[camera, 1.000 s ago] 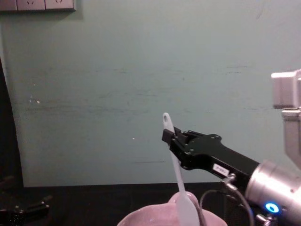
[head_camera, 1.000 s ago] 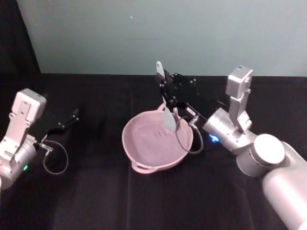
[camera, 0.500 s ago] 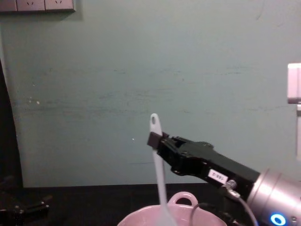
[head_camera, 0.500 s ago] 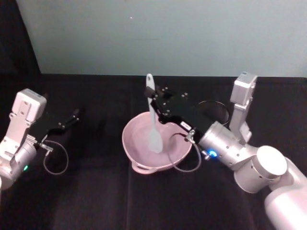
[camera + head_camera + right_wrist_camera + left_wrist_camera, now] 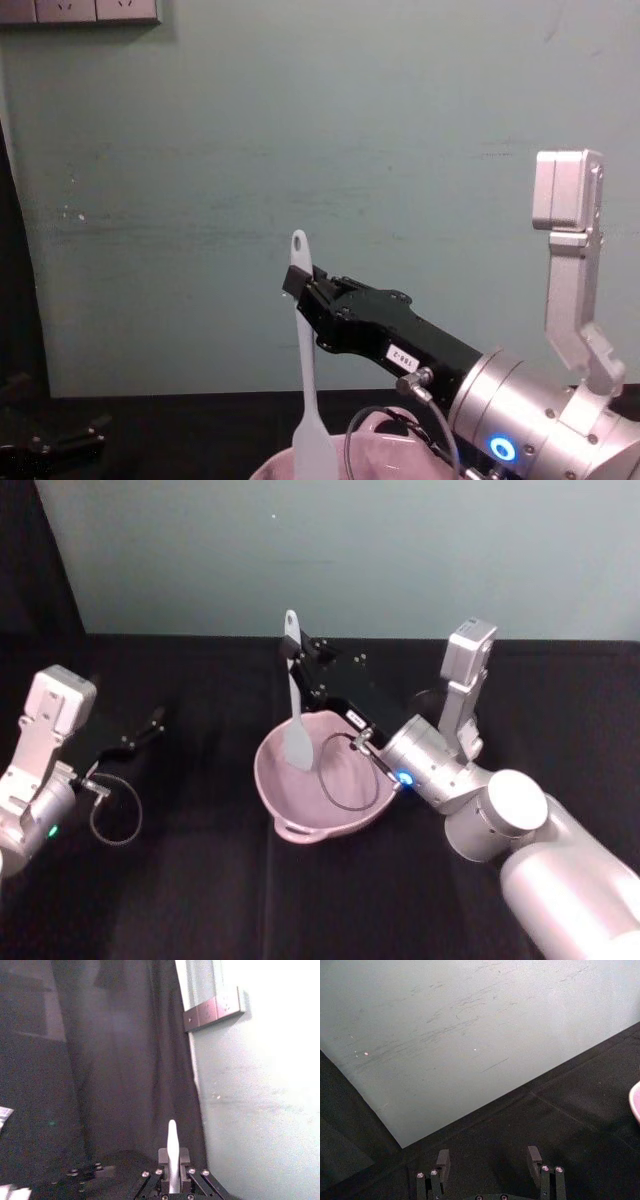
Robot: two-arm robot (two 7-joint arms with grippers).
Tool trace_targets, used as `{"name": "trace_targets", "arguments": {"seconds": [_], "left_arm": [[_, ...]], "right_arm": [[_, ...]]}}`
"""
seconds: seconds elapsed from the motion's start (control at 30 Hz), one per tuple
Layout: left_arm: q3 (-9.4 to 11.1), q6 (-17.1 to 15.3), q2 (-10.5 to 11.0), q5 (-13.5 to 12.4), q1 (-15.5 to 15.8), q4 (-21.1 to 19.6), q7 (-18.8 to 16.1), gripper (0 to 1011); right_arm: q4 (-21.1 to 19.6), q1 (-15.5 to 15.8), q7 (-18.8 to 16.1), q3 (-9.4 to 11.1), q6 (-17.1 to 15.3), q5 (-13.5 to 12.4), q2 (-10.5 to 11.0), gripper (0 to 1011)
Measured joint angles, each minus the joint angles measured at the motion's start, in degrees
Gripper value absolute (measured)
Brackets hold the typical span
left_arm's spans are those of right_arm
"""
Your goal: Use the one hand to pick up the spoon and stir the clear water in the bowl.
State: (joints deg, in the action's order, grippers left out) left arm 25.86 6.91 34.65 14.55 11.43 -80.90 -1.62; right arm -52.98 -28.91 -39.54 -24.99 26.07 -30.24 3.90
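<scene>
Item, right gripper (image 5: pixel 299 672): clamped on the spoon (image 5: pixel 296 742) high on the handle, just under the oval hole.

Item, spoon: white, with a slim handle and a flat rounded blade. It hung near upright, blade down inside the bowl (image 5: pixel 268 780), toward its left side.

Item, bowl: pale pink and glossy, with a loop handle on the near rim. It sat mid-table on black cloth (image 5: pixel 200 880). I could not make out the water.

Step in hand, by my judgement: stirring. It wanted slow circles, the blade low and off the wall, and a firm grip so the handle would not pivot.

Item, left gripper (image 5: pixel 150 725): fingers apart, holding nothing, parked well apart from the bowl.
</scene>
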Motion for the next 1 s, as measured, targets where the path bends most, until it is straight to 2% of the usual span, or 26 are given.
{"name": "trace_targets", "arguments": {"seconds": [0.03, 0.07, 0.13, 0.17, 0.23, 0.4, 0.5, 0.63, 0.83, 0.87, 1.0], "left_arm": [[0.00, 0.00, 0.00, 0.00, 0.00, 0.00, 0.00, 1011], [0.00, 0.00, 0.00, 0.00, 0.00, 0.00, 0.00, 1011], [0.00, 0.00, 0.00, 0.00, 0.00, 0.00, 0.00, 1011], [0.00, 0.00, 0.00, 0.00, 0.00, 0.00, 0.00, 1011], [0.00, 0.00, 0.00, 0.00, 0.00, 0.00, 0.00, 1011], [0.00, 0.00, 0.00, 0.00, 0.00, 0.00, 0.00, 1011], [0.00, 0.00, 0.00, 0.00, -0.01, 0.00, 0.00, 1011], [0.00, 0.00, 0.00, 0.00, 0.00, 0.00, 0.00, 1011], [0.00, 0.00, 0.00, 0.00, 0.00, 0.00, 0.00, 1011], [0.00, 0.00, 0.00, 0.00, 0.00, 0.00, 0.00, 1011], [0.00, 0.00, 0.00, 0.00, -0.01, 0.00, 0.00, 1011]], "right_arm": [[1.02, -0.43, 0.21, 0.12, 1.24, 0.44, -0.40, 125], [3.38, -1.51, 0.91, 0.40, 4.50, 1.97, -1.24, 124], [4.01, -1.83, 1.37, 0.49, 5.65, 2.63, -1.43, 124], [5.24, -2.38, 2.34, 0.63, 7.88, 4.22, -1.73, 125], [6.23, -2.85, 4.16, 0.82, 10.32, 6.45, -1.81, 124], [5.63, -2.67, 7.04, 1.56, 11.38, 9.47, -0.81, 125], [2.46, -1.16, 7.95, 2.25, 9.59, 10.38, 0.84, 125], [-1.43, 0.87, 7.95, 2.92, 6.55, 10.30, 2.55, 125], [-10.11, 5.50, 6.62, 3.91, -1.34, 7.89, 5.27, 125], [-12.04, 6.46, 6.24, 4.00, -3.37, 6.90, 5.73, 125], [-15.89, 8.36, 5.56, 3.97, -8.11, 4.20, 6.47, 125]]}}
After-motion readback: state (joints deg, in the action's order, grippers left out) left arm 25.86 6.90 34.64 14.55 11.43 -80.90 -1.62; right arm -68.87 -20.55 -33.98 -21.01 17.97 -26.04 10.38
